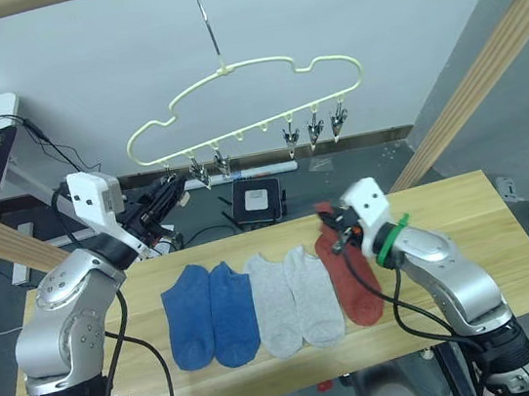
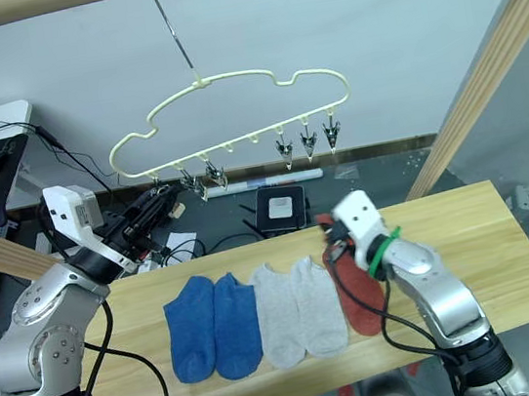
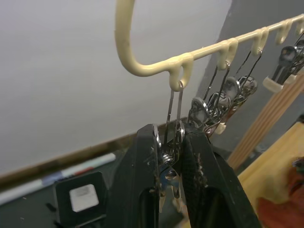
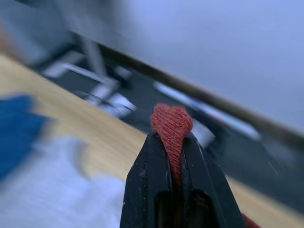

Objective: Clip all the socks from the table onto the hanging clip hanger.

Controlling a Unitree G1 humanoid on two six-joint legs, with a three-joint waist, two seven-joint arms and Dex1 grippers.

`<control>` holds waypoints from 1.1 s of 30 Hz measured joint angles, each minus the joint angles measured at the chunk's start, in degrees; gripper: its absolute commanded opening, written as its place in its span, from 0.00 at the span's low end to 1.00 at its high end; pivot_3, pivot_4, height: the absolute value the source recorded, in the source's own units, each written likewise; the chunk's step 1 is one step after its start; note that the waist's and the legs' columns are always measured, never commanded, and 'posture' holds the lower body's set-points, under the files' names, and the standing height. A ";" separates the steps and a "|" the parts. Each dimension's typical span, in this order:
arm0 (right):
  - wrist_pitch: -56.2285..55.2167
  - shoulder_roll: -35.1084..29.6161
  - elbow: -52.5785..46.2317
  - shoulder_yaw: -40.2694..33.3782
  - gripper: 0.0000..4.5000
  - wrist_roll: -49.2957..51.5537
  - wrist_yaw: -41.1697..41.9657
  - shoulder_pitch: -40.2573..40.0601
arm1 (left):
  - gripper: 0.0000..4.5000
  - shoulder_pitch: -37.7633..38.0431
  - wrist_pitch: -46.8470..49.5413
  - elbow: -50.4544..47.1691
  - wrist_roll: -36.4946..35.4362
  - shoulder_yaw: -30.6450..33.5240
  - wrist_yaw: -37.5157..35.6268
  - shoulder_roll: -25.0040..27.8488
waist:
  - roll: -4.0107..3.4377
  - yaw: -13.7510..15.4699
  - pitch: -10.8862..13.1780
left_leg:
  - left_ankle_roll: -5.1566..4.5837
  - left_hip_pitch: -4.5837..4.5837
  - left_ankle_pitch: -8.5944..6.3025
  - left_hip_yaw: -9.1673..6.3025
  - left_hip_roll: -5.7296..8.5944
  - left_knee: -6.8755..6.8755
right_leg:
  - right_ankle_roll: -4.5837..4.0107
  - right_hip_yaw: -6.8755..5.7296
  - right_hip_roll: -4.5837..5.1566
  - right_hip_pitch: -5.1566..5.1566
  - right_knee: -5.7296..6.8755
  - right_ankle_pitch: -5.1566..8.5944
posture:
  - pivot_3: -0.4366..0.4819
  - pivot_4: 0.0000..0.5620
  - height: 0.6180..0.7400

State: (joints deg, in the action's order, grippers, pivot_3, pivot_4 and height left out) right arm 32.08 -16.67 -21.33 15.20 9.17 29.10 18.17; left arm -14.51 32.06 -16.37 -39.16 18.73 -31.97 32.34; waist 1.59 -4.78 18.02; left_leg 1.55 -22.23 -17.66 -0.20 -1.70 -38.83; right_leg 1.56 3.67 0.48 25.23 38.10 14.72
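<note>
- Left eye view: my left claw (image 1: 173,193) is raised at the left of the frame, near the left end of the pale yellow hanger (image 1: 248,97) that hangs in the upper middle. I think I keep it there to have one clip ready. My right claw (image 1: 339,230) is at centre right, above the far edge of the wooden table (image 1: 507,243), and pinches the top of a red sock (image 1: 347,272), whose lower part lies on the wood. I take it by the edge so that the edge can go into a clip.
- Right eye view: the blue socks (image 2: 209,326) and the grey socks (image 2: 300,309) lie flat side by side in the lower middle, touching each other and untouched by me. I see only one red sock clearly; a second may lie under it, I cannot tell.
- Left wrist view: my two fingers are pressed on the outermost metal clip (image 3: 172,156) in the lower middle, under the hanger's last loop.
- Right wrist view: the red fabric stands between my closed fingers at the centre, gripped firmly.
</note>
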 measured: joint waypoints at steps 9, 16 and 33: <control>-2.15 7.94 5.34 7.12 0.00 -0.09 3.39 9.58 | 0.07 -3.32 8.04 0.21 -8.78 3.90 0.82 1.79 | 0.25 0.05 -0.21 | 0.51 -0.63 0.27 -0.67 0.09 -0.13 | -0.04 -1.16 0.45 0.29 0.02 -0.03 | 0.40 0.47 1.00; -4.09 15.49 15.27 9.17 0.00 -1.72 1.68 14.06 | 0.07 -3.78 11.12 0.26 -12.65 5.56 2.31 2.11 | 0.36 0.12 -0.28 | 0.59 -0.69 0.32 -0.75 0.13 -0.13 | -0.05 -1.44 0.58 0.32 0.04 -0.04 | 0.41 0.46 1.00; -12.89 24.34 32.88 5.58 0.00 0.13 1.21 19.83 | 0.07 -1.96 12.11 -2.12 -14.84 5.81 4.05 1.57 | 0.90 0.49 -0.61 | 0.85 -0.67 0.47 -0.85 0.19 -0.16 | -0.08 -1.63 0.68 0.62 0.84 -0.05 | 0.45 0.44 1.00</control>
State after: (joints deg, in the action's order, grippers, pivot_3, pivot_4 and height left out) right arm 19.19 7.67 11.55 20.79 9.30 30.31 38.00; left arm -16.47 44.17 -18.49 -54.00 24.53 -27.91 33.91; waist 2.49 -4.29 17.41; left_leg 2.40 -22.90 -17.19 -1.05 -1.51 -38.99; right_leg 1.48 2.05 1.16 25.84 38.95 14.67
